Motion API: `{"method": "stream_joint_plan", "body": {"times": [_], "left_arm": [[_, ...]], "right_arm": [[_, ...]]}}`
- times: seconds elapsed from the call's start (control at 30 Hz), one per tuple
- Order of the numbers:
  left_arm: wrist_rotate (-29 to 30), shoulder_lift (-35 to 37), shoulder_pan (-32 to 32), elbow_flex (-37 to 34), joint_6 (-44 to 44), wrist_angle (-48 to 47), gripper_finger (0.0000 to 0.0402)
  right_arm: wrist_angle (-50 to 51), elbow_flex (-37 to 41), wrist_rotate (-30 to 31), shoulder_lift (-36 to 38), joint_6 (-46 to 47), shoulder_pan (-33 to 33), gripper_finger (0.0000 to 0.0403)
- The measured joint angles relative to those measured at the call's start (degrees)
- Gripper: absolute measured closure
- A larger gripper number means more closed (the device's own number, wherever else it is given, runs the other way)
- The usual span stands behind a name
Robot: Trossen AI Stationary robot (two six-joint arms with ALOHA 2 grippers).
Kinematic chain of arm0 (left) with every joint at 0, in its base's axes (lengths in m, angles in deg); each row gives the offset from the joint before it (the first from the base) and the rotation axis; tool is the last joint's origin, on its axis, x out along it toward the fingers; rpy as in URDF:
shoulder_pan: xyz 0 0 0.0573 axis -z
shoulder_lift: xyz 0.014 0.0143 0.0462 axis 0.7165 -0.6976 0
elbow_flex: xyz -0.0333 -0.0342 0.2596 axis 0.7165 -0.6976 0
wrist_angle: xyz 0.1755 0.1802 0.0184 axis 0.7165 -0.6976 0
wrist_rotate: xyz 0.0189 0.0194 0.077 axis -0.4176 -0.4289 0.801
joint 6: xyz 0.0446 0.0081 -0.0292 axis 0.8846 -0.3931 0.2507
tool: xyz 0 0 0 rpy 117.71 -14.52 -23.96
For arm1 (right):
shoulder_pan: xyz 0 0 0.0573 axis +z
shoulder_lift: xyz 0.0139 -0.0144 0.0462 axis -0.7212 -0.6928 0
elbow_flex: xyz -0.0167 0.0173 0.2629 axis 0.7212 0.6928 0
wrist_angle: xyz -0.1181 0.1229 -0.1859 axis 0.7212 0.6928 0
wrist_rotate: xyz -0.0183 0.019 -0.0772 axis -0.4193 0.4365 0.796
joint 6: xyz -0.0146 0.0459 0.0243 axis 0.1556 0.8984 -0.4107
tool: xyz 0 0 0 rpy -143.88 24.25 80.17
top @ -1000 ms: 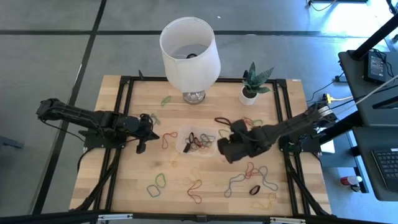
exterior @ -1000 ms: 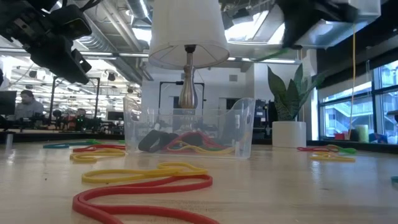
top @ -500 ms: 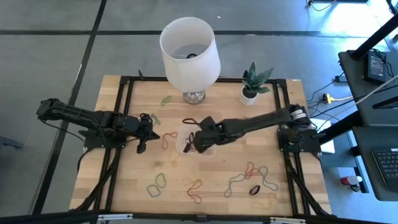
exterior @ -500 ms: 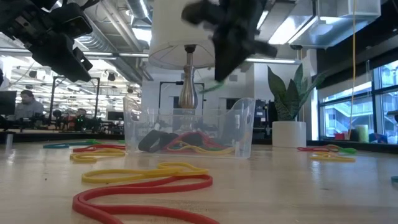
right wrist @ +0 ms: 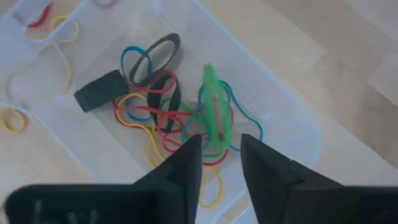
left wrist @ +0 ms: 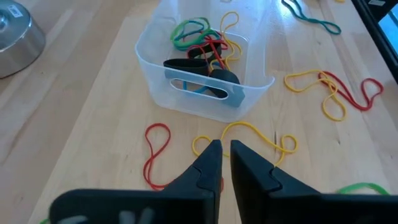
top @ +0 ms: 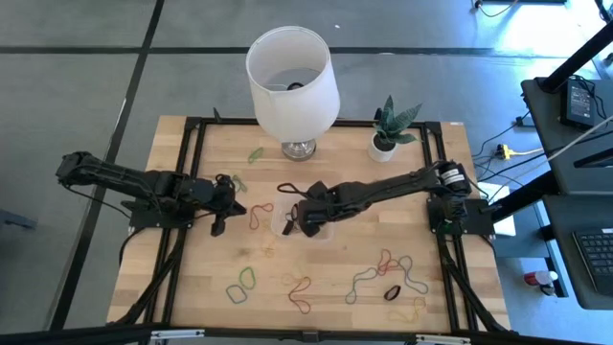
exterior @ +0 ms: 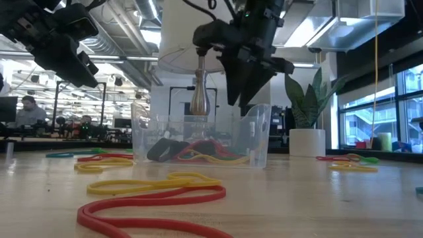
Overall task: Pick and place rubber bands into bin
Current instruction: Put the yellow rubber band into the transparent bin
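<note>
The bin (top: 278, 228), a clear shallow tub, stands mid-table and holds several coloured rubber bands (left wrist: 202, 43). My right gripper (top: 297, 217) hovers over the bin, pointing steeply down, open with nothing between its fingers (right wrist: 221, 155). A green band (right wrist: 214, 121) shows blurred just beyond the fingertips, over the pile in the bin. My left gripper (top: 235, 206) hangs above the table left of the bin, its fingers (left wrist: 224, 149) only a narrow slit apart and empty. Loose bands lie on the wood: red and yellow (left wrist: 155, 149) near the left gripper, and several (top: 388, 273) at the near right.
A lamp with a white shade (top: 292, 81) stands behind the bin, with a small potted plant (top: 386, 144) to its right. More bands lie near the front edge (top: 239, 285), and one green band (top: 255, 153) at the back. Black frame rails (top: 187, 230) run along both table sides.
My right gripper has swung from the bin's right side toward the table's left and down, rolling as it went, and now stands over the bin. The green band that hung from its fingertips half a second ago has left them.
</note>
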State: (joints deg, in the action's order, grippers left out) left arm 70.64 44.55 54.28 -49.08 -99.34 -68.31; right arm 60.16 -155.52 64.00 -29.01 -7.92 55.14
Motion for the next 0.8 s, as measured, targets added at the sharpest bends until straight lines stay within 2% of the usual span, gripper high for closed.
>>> {"method": "stream_joint_plan", "body": {"times": [0.17,0.3,0.4,0.53,0.67,0.8], "left_arm": [[0.91,-0.23,0.02,0.00,-0.96,2.28,0.0349],[0.91,-1.52,0.10,0.00,-3.08,4.85,0.0314],[0.24,-3.25,0.56,0.01,-4.63,5.94,0.0286],[-0.13,-8.02,3.83,1.97,-7.54,7.51,0.0264],[4.28,-15.65,8.77,7.42,-9.69,5.21,0.0263],[7.96,-24.77,11.79,14.45,-14.85,-1.05,0.0266]], "right_arm": [[4.90,0.00,0.00,2.93,-2.35,0.47,0.0261],[11.81,0.39,0.80,7.03,-2.87,2.50,0.0266],[15.26,3.52,3.11,11.51,-1.58,4.36,0.0277],[14.49,12.51,4.22,19.66,3.11,6.89,0.0292],[10.95,24.00,4.15,28.38,9.99,10.19,0.0305],[5.30,34.19,4.17,35.88,15.92,14.06,0.0313]]}}
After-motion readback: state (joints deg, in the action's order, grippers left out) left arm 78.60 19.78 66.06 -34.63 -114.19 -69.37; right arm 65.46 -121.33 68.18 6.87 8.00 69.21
